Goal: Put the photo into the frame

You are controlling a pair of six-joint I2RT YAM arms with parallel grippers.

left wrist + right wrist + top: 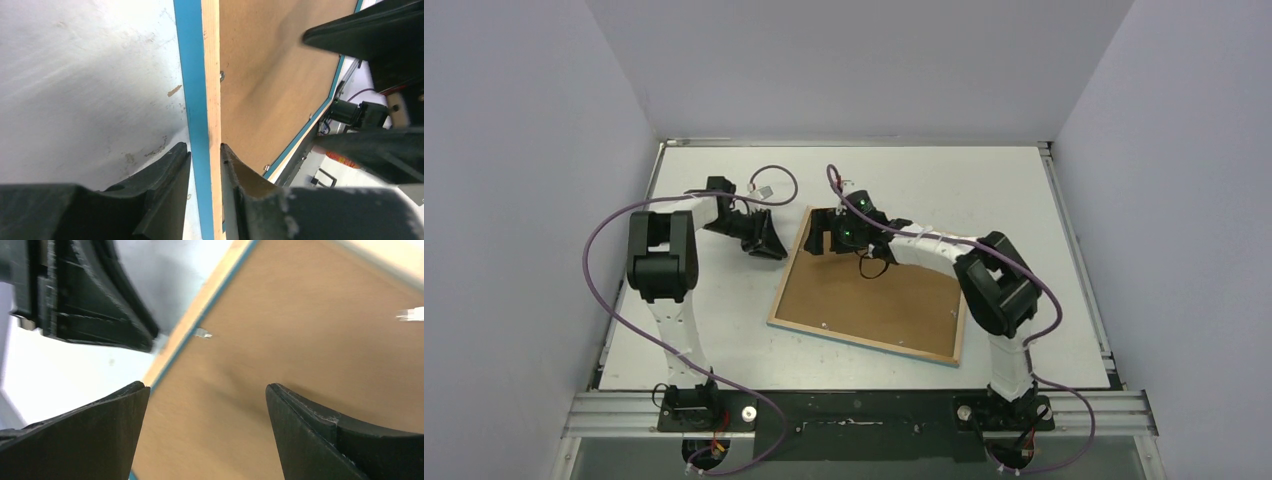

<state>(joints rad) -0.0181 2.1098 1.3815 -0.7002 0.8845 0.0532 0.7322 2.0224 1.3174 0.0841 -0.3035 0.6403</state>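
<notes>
Frame placement is the relation on which the coming move is judged to turn: the frame (pixel 861 342) is laid reverse side up near the middle of the surface (pixel 724 335), skewed, with its long axis running from the left side toward the near right corner. Its wooden rim is seen around a brown backing board (pixel 879 300) seated in the opening. The photo is not seen in any view, and whether it is hidden beneath the board cannot be told. The left gripper (pixel 206 149) is set just outside the frame's left short side, with nothing taken between fingers held only narrowly apart. The right gripper (pixel 207 387) is held over the frame's far left corner, just inside the rim, its fingers spread wide with only the board below them. Both grippers are thus gathered at the frame's left end, close beside each other, the left outside the rim and the right above the board. A small metal tab (pixel 202 333) is seen at the rim near the right gripper, so any work on the board is judged to fall to that arm.
</notes>
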